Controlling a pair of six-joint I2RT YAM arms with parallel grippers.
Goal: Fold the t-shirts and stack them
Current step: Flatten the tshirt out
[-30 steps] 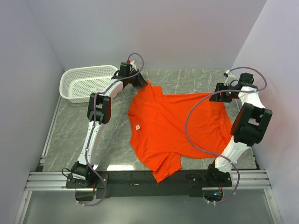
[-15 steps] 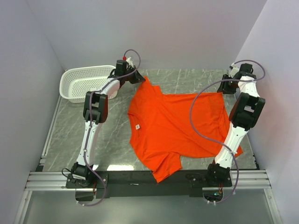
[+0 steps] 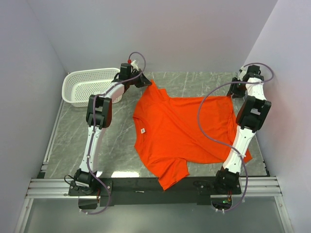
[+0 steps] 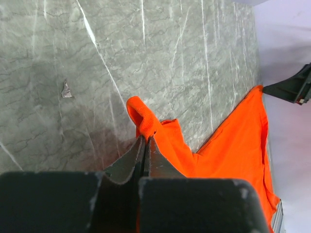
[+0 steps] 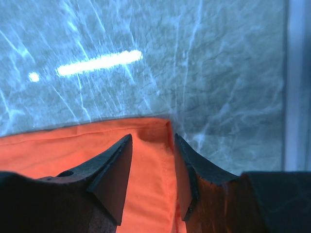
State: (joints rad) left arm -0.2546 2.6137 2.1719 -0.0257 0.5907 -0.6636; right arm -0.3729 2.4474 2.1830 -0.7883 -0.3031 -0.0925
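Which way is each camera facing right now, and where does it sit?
Top external: fixed above and behind the bases, looking down on the table and the spread t-shirt; left arm and right arm show whole.
Left wrist: on the left arm, looking down along the left claw, shut on a pinch of t-shirt.
Right wrist: on the right arm, looking down past the right claw, jaws apart astride the t-shirt's edge.
Shared: all three show the orange t-shirt on the marbled table.

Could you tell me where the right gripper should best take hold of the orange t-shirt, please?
The far right corner of the t-shirt, lying flat on the table with bare marble just beyond. The right gripper, jaws open above it, would probably best come straight down astride that edge, matching the left gripper's pinch opposite.
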